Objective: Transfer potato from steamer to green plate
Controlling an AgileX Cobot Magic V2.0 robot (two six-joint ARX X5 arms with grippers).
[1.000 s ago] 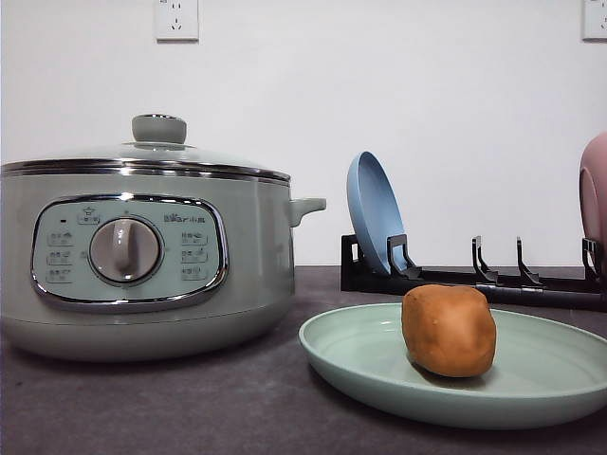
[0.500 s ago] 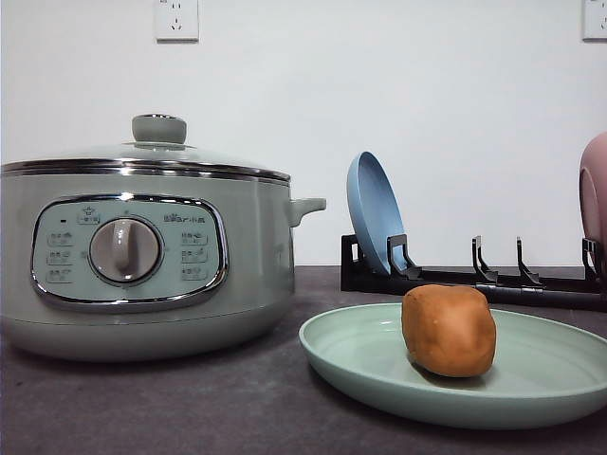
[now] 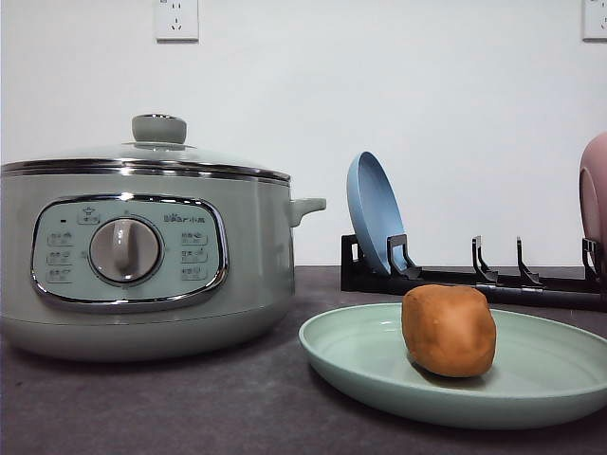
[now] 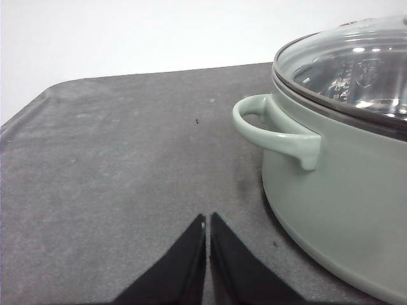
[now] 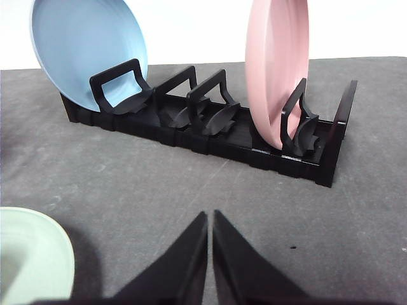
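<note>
Both claws look pinched shut with nothing in them: the left claw sits low in its wrist view over bare grey table, just off the steamer's side handle, and the right claw sits low in its own view, pointed at the black dish rack.

Closest thing in the front view is the green plate, lower right of the frame, and the potato is sitting right on it, a bit left of the plate's middle. So to my eye the transfer is basically done.

If anyone had to grab that potato again, I'd guess it's firm and fairly hefty, with dull skin that shouldn't slip much. It's lumpy though, so pinching across the widest middle part seems the safest bet.

Left half of the frame has the steamer, lid on. The panel around the dial has small printed labels and a logo, too tiny for me to read.

Further back, the rack holds a blue plate on edge, a pink plate at the right edge, and wall sockets up top.
</note>
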